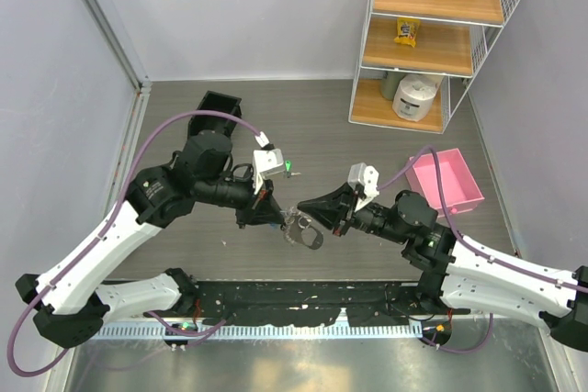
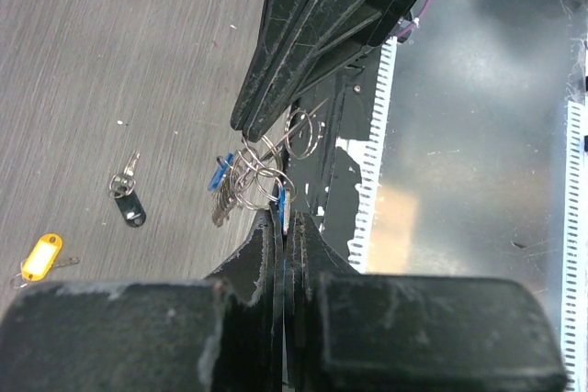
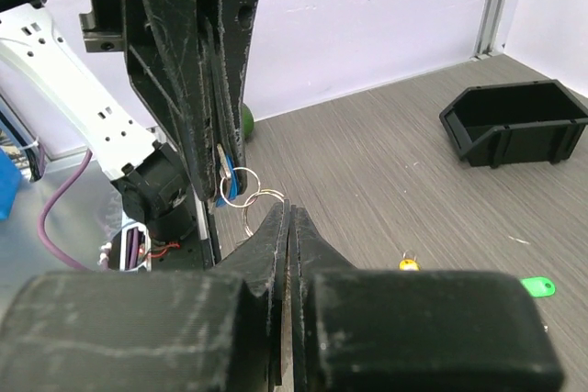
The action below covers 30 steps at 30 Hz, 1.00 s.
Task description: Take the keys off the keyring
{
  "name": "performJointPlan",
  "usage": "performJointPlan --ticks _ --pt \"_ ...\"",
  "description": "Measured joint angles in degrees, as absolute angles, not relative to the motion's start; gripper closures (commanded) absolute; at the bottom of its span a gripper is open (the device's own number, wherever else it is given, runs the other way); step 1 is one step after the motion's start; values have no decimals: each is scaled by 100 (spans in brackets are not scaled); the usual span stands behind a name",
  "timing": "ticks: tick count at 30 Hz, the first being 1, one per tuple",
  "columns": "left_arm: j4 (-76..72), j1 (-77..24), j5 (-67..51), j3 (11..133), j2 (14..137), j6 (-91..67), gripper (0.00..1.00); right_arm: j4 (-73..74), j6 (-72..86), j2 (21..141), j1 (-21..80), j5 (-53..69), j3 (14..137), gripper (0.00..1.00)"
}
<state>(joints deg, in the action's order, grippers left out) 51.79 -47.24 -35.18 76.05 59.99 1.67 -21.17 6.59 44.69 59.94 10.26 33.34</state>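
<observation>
We see both arms meeting over the middle of the grey worktop (image 1: pixel 322 126), tips almost nose to nose. The keyring (image 2: pixel 262 176) is strung between them, held up off the surface.

The left claw (image 2: pixel 283 219) is closed to a slit. A thin blue key head (image 3: pixel 229 183) is pinched edge-on between its fingers, and a silver ring passes through that head. The right claw (image 3: pixel 287 214) is likewise pressed tight together, its tips clamped on the bright wire loops of the keyring just beside the left claw's tips. We cannot tell exactly which loop it has.

From the left wrist view the keyring reads as a tangle of several overlapping silver rings. A second blue-headed key (image 2: pixel 220 173) dangles tilted from the side of the bunch, with a plain metal blade hanging below it.

Loose on the worktop, well apart from the bunch, lies a black-tagged key (image 2: pixel 130 204). Farther off, near the lower corner of that view, is a yellow tag (image 2: pixel 41 256) on its own small ring. The right wrist view shows a green tag (image 3: pixel 537 286) lying flat on the worktop, with a black bin (image 3: pixel 514 121) beyond it.

On the right arm's side a pink tray (image 1: pixel 448 179) sits away from both claws. A wire shelf unit (image 1: pixel 432 43) with wooden boards stands behind it.
</observation>
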Motion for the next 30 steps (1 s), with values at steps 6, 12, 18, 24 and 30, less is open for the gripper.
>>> performJointPlan --ticks 6,12,18,24,30 --pt "5131 -4731 -3441 7518 6023 167 100 -2187 1013 4668 5994 786 3330 95" --pt "5089 -4853 -3057 7481 6158 172 100 -2178 1389 4842 6003 292 3330 95" --pt "5078 -5000 -2519 7360 6388 180 100 -2176 1813 5105 5999 -154 3323 95" --pt "4963 -5028 -2112 7166 6466 204 100 -2093 2158 5172 5994 -508 3277 95" --pt "4871 -5048 -2056 7087 6420 220 100 -2097 2366 4993 5983 -709 3212 76"
